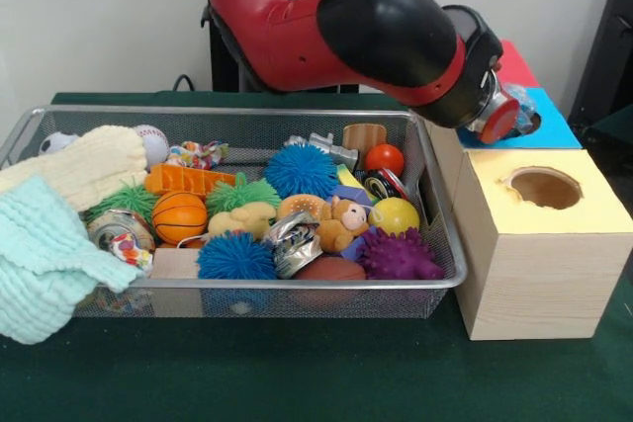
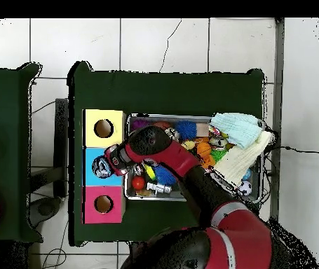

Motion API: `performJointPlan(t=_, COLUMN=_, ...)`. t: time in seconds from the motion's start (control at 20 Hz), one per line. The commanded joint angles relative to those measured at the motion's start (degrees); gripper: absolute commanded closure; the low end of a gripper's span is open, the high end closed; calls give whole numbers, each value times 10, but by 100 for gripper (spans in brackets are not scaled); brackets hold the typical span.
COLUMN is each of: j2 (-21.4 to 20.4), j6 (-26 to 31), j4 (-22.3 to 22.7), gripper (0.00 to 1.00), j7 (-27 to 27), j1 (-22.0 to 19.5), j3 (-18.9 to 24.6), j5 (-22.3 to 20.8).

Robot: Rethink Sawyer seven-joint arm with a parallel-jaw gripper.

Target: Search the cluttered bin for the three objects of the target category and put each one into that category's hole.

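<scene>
The wire bin [image 1: 297,285] [image 2: 128,155] holds a heap of toys, balls and crushed cans. A crushed silver can [image 1: 294,242] lies near its front, and another can [image 1: 119,229] sits beside the towels. My gripper [image 1: 509,111] [image 2: 104,167] hangs outside the bin, right over the hole of the blue-topped box [image 1: 559,132] [image 2: 92,179]. A small silvery-blue thing [image 1: 522,102] shows at its tip above that hole. I cannot tell whether it is held. The arm hides most of the hole.
A yellow-topped box [image 1: 593,205] [image 2: 104,115] with a round hole stands nearest the front, and a red-topped box [image 1: 516,61] [image 2: 92,204] is behind the blue one. White and mint towels [image 1: 45,244] [image 2: 240,129] drape over the bin's end. Several fuzzy balls [image 1: 235,256] fill the bin's middle.
</scene>
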Motion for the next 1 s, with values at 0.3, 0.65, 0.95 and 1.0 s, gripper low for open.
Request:
performJointPlan(t=0.3, j2=4, j6=-121, j4=-36, gripper=0, j7=99, j1=9, j3=-211, j5=-95)
performJointPlan(t=0.65, j2=-39, j6=-92, j4=-10, gripper=0, j7=87, j1=11, j3=-234, j5=-96)
performJointPlan(t=0.95, j2=-69, j6=-79, j4=19, gripper=0, j7=75, j1=-4, j3=-229, j5=-80)
performJointPlan(t=1.0, j2=-73, j6=-71, j4=34, gripper=0, j7=71, j1=-19, j3=-213, j5=-59)
